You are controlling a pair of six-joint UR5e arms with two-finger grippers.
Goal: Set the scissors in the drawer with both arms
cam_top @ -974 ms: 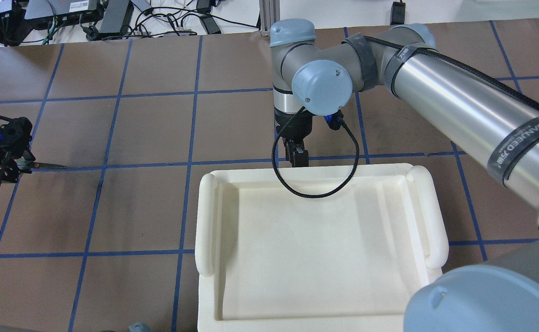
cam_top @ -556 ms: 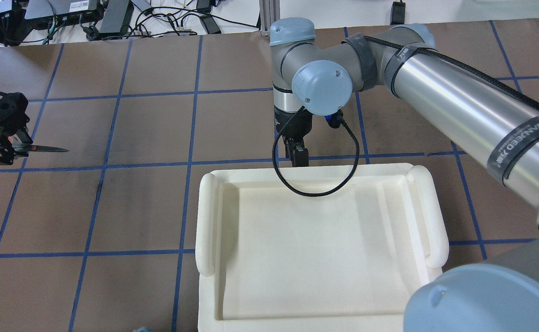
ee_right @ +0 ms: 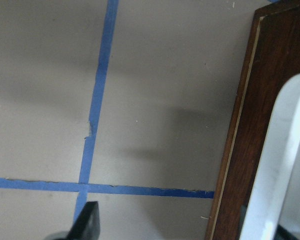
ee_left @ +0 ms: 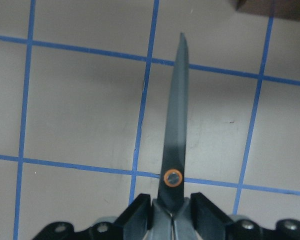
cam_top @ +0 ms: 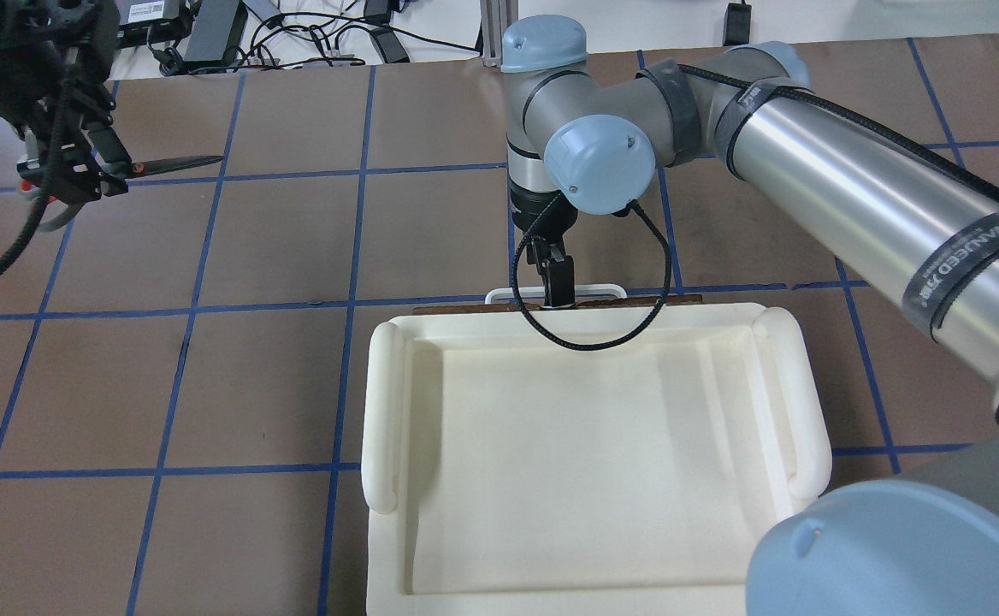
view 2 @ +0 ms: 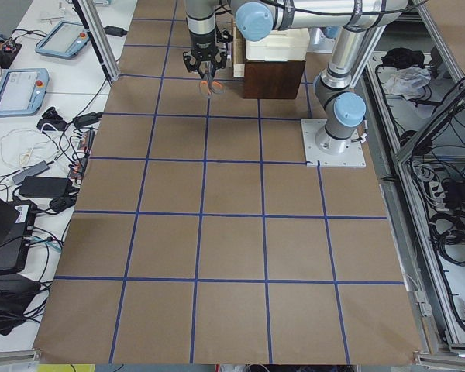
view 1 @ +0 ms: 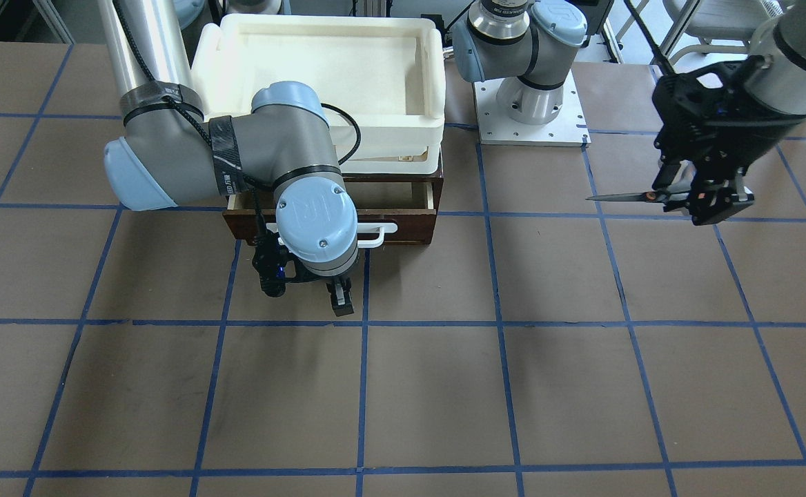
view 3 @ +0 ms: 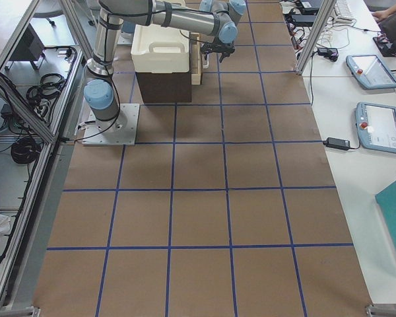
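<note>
My left gripper [cam_top: 72, 171] is shut on the handles of the scissors [cam_top: 176, 162] and holds them in the air over the table's left part, blades level and pointing toward the middle. They also show in the front view [view 1: 627, 197] and the left wrist view [ee_left: 176, 130]. The dark brown drawer [view 1: 403, 224] stands partly pulled out under the white foam tray [cam_top: 384, 411], its pale inside [view 1: 392, 195] showing. My right gripper [cam_top: 552, 278] hangs at the white bar handle [view 1: 379, 235]. One finger [ee_right: 87, 225] stands apart from the handle [ee_right: 282, 150], so it looks open.
The tray sits on top of the drawer's brown cabinet [view 3: 162, 86]. The left arm's base plate [view 1: 531, 114] is bolted beside it. Brown table with blue tape grid [view 1: 499, 324] spreads in front. Cables and power bricks [cam_top: 209, 34] lie along the far edge.
My left gripper has risen and moved toward the middle with the scissors. My right gripper has drawn away from the tray, and the drawer's handle and front edge now show beyond it.
</note>
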